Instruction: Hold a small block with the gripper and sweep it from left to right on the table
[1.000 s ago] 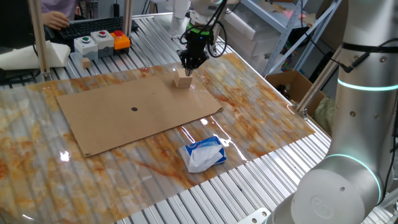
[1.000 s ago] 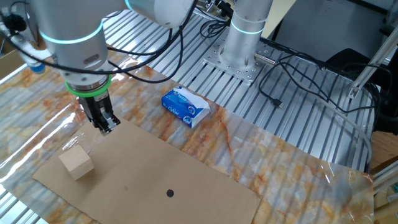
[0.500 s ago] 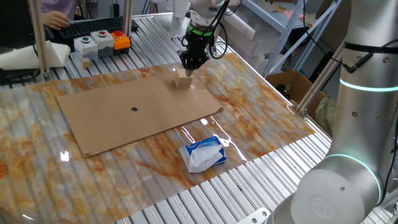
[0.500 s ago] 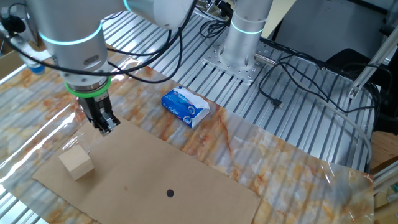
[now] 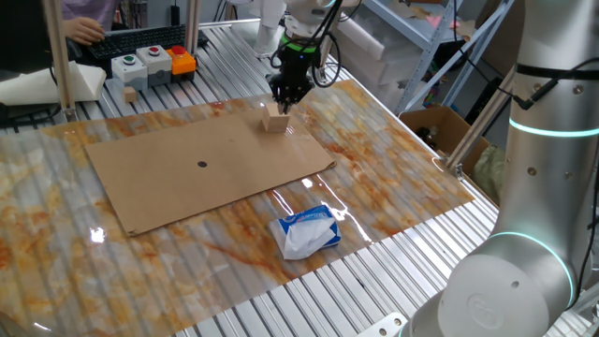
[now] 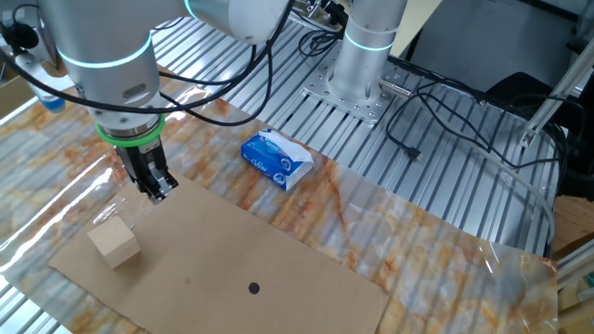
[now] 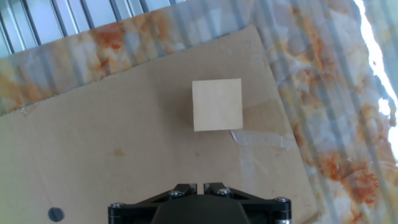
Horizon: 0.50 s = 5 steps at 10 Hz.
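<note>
- The small block (image 5: 275,120) sat on the cardboard sheet (image 5: 206,159) near one corner, exactly where it had been a second before; nothing about it had shifted
- The gripper (image 5: 289,91) hung above the sheet just beside the block, not touching it, and had not moved since the earlier frames
- The gripper held nothing; its black fingers looked drawn close together in the fixed views, though how wide the gap was I could not tell
- The hand view showed the small block (image 7: 216,104) from straight above as a plain square face with a strip of clear tape beside it on the cardboard sheet (image 7: 124,155), details neither fixed camera gave
- The other fixed view showed the small block (image 6: 114,245) clear of the gripper (image 6: 156,186), with bare cardboard between them
- The cardboard sheet lay flat on the table (image 5: 393,159), its dark dot (image 5: 202,166) well apart from the block
- A white-and-blue packet (image 5: 305,231) lay on the table beyond the sheet's long edge, unmoved
- No containers held anything near the sheet; a button box (image 5: 153,63) stood on the metal slats past the sheet's far edge
</note>
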Tool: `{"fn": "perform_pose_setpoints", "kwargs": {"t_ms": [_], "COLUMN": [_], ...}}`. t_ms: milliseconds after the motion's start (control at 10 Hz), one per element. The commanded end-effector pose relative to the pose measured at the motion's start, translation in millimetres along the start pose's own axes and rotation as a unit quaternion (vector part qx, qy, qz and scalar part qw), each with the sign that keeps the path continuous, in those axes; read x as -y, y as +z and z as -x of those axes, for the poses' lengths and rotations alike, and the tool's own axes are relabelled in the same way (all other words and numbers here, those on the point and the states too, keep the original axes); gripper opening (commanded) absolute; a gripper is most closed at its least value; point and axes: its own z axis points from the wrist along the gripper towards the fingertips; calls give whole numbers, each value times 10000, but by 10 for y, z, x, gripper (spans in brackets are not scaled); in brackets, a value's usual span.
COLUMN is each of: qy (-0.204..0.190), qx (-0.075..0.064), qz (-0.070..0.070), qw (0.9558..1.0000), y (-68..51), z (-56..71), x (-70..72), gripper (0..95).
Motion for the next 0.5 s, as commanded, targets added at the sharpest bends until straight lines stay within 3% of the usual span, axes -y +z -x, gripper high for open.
{"fn": "perform_pose_setpoints", "kwargs": {"t_ms": [100,500], "qy": [12,-49], "qx": [33,44], "qz": [-46,28], "qw": [10000,10000], "y": [-13,8], "z": [-15,-5], "x": [14,5], "gripper": [570,570]}}
